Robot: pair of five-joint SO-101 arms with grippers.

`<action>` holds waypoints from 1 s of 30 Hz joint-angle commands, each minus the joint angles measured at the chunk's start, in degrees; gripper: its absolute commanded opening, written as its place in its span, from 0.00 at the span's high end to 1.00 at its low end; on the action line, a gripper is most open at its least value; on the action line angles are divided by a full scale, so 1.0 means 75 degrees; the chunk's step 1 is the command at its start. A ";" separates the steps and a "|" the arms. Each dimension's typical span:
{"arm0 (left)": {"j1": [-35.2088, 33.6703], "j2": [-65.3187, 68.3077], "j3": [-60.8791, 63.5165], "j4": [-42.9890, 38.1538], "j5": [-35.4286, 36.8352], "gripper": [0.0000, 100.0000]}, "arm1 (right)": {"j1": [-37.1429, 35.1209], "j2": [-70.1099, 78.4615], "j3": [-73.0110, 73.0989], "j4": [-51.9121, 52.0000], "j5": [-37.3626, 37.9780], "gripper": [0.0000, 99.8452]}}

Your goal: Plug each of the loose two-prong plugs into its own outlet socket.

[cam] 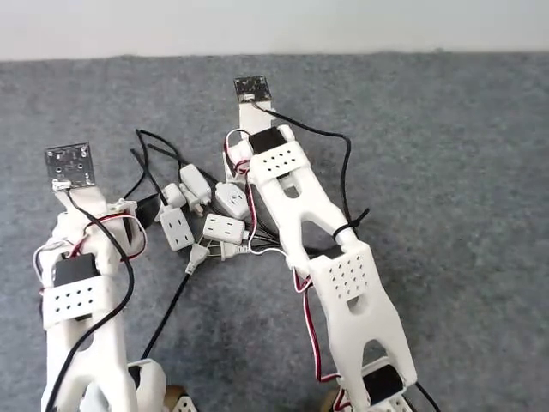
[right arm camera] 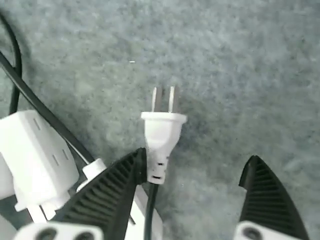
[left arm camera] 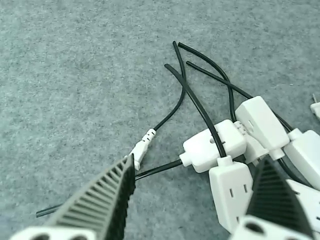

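White plug on grey carpet

Soft, even light; faint shadows, perhaps overhead.

From my screen the table surface reads as mottled grey felt, flecked lighter and darker. Both arms are white plastic. The right arm carries plates pierced with a grid of small dark holes, and red wires loop beside it. The fingers of the left gripper are dark grey with fine ribbing. Those of the right gripper match. The outlet sockets are white with dark slots. The cords are black. The loose plug is white, its two prongs a dull silver-grey, though that tint may be glare.
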 commanded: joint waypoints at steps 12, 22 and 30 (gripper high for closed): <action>-0.0047 0.0012 -0.0064 -0.0223 0.0035 0.64 | -0.0287 0.0170 -0.0492 -0.0486 0.0586 0.73; -0.0047 0.0012 -0.0053 -0.0223 0.0035 0.64 | -0.0311 0.0475 -0.0481 -0.0533 0.0903 0.96; -0.0047 0.0012 -0.0053 -0.0223 0.0023 0.64 | -0.0322 0.0369 -0.0492 -0.0029 0.0949 0.99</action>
